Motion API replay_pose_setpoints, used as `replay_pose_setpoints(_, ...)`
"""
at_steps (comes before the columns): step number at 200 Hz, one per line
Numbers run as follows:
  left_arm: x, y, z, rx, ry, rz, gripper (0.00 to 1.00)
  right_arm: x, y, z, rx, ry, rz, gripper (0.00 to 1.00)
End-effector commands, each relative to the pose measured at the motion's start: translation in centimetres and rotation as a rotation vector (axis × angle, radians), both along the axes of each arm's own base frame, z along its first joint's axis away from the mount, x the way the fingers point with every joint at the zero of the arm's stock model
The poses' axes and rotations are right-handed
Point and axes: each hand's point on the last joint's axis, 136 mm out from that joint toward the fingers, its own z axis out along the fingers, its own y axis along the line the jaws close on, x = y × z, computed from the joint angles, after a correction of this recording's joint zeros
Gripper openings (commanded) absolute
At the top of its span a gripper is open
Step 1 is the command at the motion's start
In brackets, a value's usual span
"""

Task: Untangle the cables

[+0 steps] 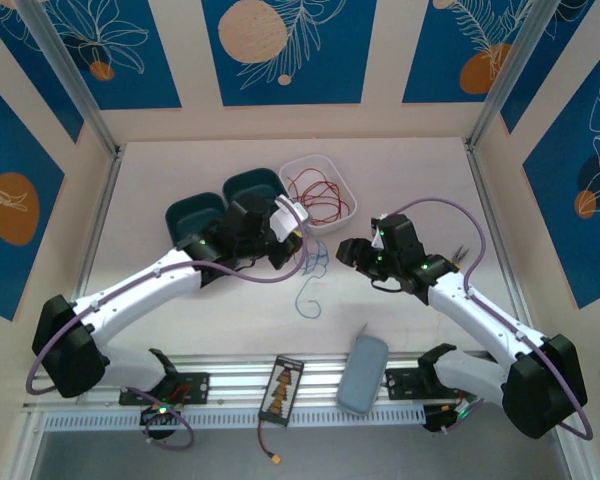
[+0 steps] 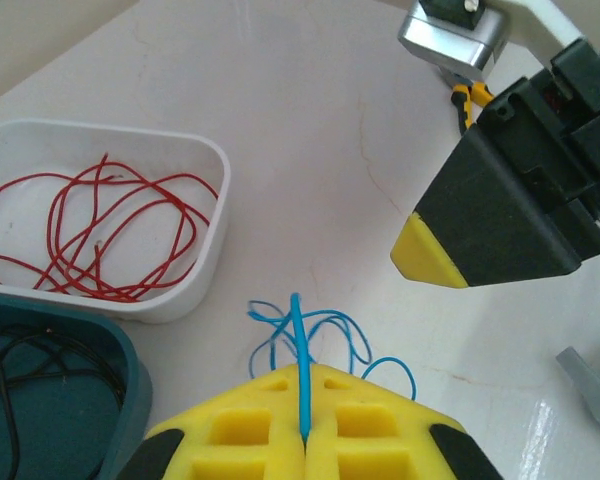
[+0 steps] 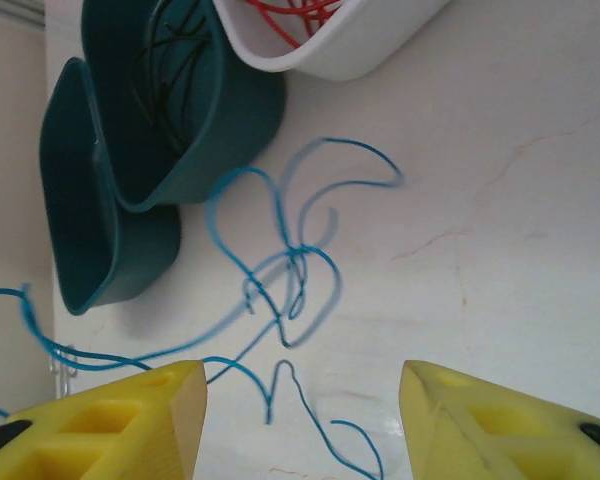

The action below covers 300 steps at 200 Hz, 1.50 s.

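Cables (image 3: pixel 290 265) partly sorted, with the blue ones hanging in a loose knot above the table (image 2: pixel 310 120) between the two grippers.

The left gripper (image 2: pixel 305 440) is clamped tight on a blue cable (image 2: pixel 300 350), which runs out from between its yellow pads (image 2: pixel 240 430) into the tangle. The right gripper (image 3: pixel 302 400) faces it, jaws standing well apart with nothing between them, held above the same blue knot. Beyond the left gripper, red cables (image 2: pixel 90 235) lie coiled in a white tray (image 2: pixel 215 230), just beside a teal tray (image 2: pixel 130 390) holding black cables (image 2: pixel 10 390). A second teal tray (image 3: pixel 75 220) sits next to that one.
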Motion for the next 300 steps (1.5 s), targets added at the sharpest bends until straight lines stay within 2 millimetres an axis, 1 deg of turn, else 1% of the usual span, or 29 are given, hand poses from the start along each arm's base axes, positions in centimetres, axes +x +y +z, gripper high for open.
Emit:
replay_pose_setpoints(1,0.3,-1.4,2.2,-0.037,-0.052,-0.064,0.00,0.5,1.8,1.2,0.053,-0.013,0.065,0.53)
replay_pose_setpoints(16,0.3,-1.8,2.0,-0.036,-0.042,-0.080,0.00,0.9,2.5,0.8,0.037,0.004,0.084,0.51)
replay_pose_setpoints(25,0.2,-2.1,2.0,-0.042,-0.038,-0.090,0.00,1.1,2.7,0.1,0.024,0.027,0.088,0.50)
replay_pose_setpoints(62,-0.3,-2.8,2.3,-0.071,-0.028,-0.139,0.00,1.8,3.9,-1.6,0.025,0.078,0.119,0.50)
replay_pose_setpoints(103,-0.1,-3.1,2.1,-0.061,-0.034,-0.144,0.00,1.8,5.1,-4.0,0.007,0.152,0.165,0.49)
replay_pose_setpoints(115,-0.1,-3.1,2.1,-0.060,-0.033,-0.146,0.00,1.8,5.2,-4.7,-0.006,0.177,0.173,0.46)
replay_pose_setpoints(129,-0.1,-3.0,1.9,-0.057,-0.030,-0.145,0.00,1.7,5.0,-5.5,-0.026,0.204,0.160,0.35)
replay_pose_setpoints(142,-0.2,-2.9,1.9,-0.053,-0.032,-0.140,0.00,1.8,4.3,-6.2,-0.062,0.224,0.131,0.27)
replay_pose_setpoints(154,-0.2,-2.5,1.9,-0.047,-0.037,-0.130,0.00,1.9,3.1,-6.7,-0.109,0.243,0.084,0.20)
replay_pose_setpoints(173,-0.5,-1.7,2.4,-0.053,-0.066,-0.118,0.00,2.0,0.6,-7.6,-0.175,0.284,-0.005,0.11)
replay_pose_setpoints(189,-0.6,-0.7,3.2,-0.069,-0.101,-0.096,0.00,1.9,-1.4,-8.4,-0.197,0.319,-0.069,0.03)
replay_pose_setpoints(198,-0.4,0.0,3.7,-0.074,-0.118,-0.073,0.00,1.8,-2.4,-8.7,-0.196,0.333,-0.099,0.02)
replay_pose_setpoints(212,0.0,1.2,3.8,-0.062,-0.130,-0.032,0.00,1.5,-3.8,-9.1,-0.191,0.349,-0.142,0.01)
replay_pose_setpoints(232,0.7,2.7,3.7,-0.036,-0.136,0.021,0.00,1.3,-5.7,-9.2,-0.198,0.356,-0.196,0.00)
replay_pose_setpoints(252,1.1,3.8,3.6,-0.016,-0.145,0.060,0.00,1.0,-7.6,-9.0,-0.220,0.351,-0.245,0.00)
replay_pose_setpoints(271,1.3,4.4,3.9,-0.019,-0.150,0.079,0.00,0.6,-9.1,-8.9,-0.222,0.356,-0.286,0.00)
replay_pose_setpoints(285,1.3,4.5,4.2,-0.029,-0.152,0.082,0.00,0.5,-9.7,-8.6,-0.210,0.345,-0.303,0.00)
replay_pose_setpoints(300,1.3,4.5,4.3,-0.035,-0.149,0.083,0.00,0.2,-10.0,-8.2,-0.201,0.334,-0.307,0.00)
